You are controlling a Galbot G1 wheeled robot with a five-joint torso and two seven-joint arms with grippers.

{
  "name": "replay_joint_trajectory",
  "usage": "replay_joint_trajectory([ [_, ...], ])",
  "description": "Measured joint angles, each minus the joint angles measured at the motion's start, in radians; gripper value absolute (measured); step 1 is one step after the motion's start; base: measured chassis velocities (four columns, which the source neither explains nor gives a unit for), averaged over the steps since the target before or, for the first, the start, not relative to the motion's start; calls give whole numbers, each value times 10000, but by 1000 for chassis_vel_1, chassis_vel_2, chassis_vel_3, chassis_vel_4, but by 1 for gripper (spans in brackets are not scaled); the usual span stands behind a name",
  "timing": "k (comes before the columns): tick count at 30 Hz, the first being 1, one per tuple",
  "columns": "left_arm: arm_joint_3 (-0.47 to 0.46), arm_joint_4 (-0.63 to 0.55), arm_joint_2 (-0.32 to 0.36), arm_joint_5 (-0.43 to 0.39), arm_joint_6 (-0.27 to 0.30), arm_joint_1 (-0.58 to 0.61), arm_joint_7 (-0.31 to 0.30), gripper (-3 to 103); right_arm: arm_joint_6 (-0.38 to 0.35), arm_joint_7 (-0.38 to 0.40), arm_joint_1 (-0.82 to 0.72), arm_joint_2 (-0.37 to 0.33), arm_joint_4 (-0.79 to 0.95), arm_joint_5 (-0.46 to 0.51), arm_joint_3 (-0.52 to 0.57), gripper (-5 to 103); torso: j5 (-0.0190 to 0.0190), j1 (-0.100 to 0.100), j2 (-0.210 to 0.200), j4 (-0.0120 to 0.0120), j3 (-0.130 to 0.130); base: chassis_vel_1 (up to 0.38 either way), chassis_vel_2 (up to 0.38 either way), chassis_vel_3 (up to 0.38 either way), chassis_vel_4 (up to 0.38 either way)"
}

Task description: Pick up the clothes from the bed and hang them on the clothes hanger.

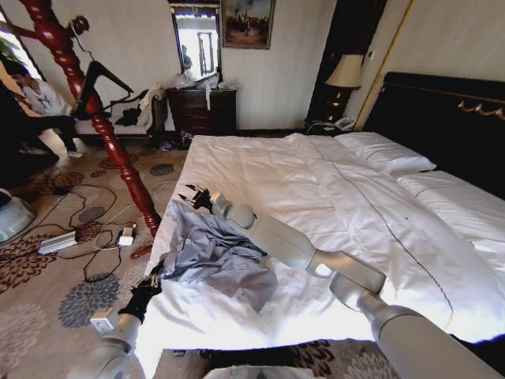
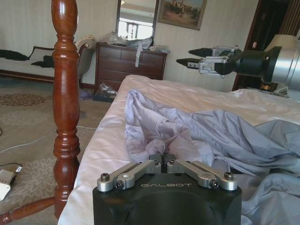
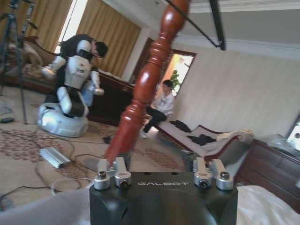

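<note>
Two arms: both over the near-left corner of the bed [image 1: 339, 189], one at each end of the shirt.
Shirt: the clothes [image 1: 217, 257] lie crumpled on the white duvet at that corner, just beside the wooden coat stand [image 1: 102, 126].
Left gripper [image 2: 163, 158]: low at the bed's edge, fingers pinched together on a bunched fold of the shirt, fabric gathered right at the tips.
Right gripper [image 1: 192, 197]: stretched across the bed, poised just past the shirt's far end, fingers spread wide with nothing between them.
Right wrist view: its open fingers [image 3: 114, 172] point off the bed towards the stand's turned post.
Hanger: the clothes hanger [image 1: 101, 83] hangs from the stand, above the carpet.
</note>
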Motion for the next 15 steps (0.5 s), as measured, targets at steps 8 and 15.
replay_joint_trajectory([
  [8,-159,211,-156,35,-76,152,151,0,-946,715,-897,-1362,2687,1342,511,86,1,-2,1,3,-2,0,0,0,0],
  [15,-297,408,-221,20,-124,225,177,0,-1568,1345,-3264,-3291,5371,2935,1127,100,3,-3,1,-4,-3,0,0,0,0],
])
